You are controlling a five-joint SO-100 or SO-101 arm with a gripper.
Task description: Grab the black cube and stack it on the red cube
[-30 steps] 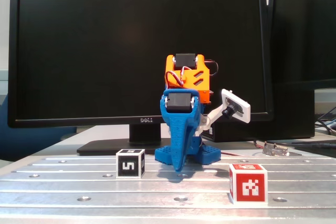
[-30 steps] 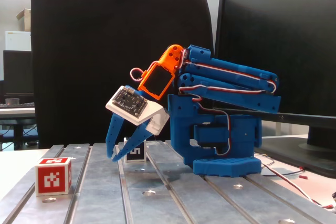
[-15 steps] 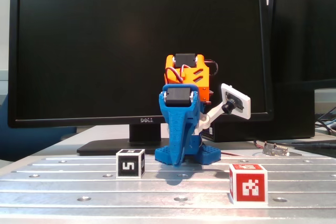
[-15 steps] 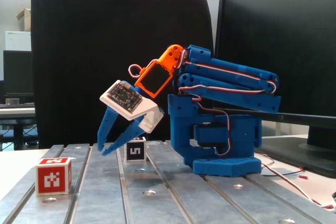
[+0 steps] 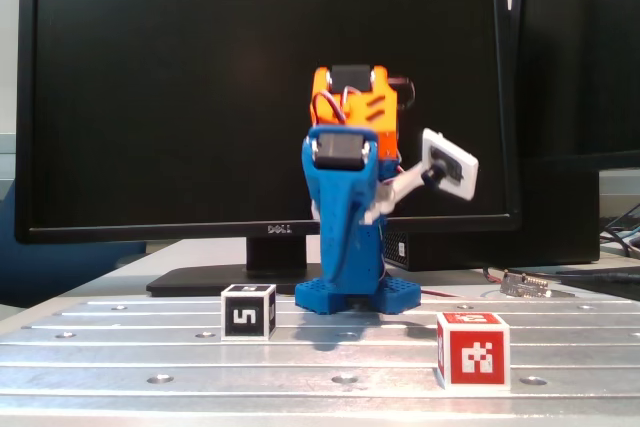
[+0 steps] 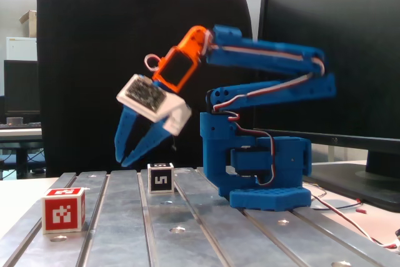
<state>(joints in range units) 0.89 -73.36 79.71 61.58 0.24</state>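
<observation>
Red faces and white edges mark the small red cube with its blocky pixel marker; it sits nearest the front edge of the ribbed metal tabletop, off to the right in one fixed view and at the far left in the other, with nothing touching it. Two ribs further back stands the matching black cube, white-edged with a "5"-like mark, alone on the metal and well apart from the red one. Above and a little forward of it hangs the blue two-finger tool, its fingers closed together at the tips and holding nothing. That is where the change lies: a second ago those tips were almost down on the tabletop just beside the black cube, and now the blue printed arm has unfolded and lifted them clear, with the orange wrist block sitting higher against the dark Dell monitor behind. Neither cube has shifted. To my eye the grab has not begun; the arm looks to be rising out of its folded rest so it can swing across and come down over the black cube, which it must close on before any stacking.
</observation>
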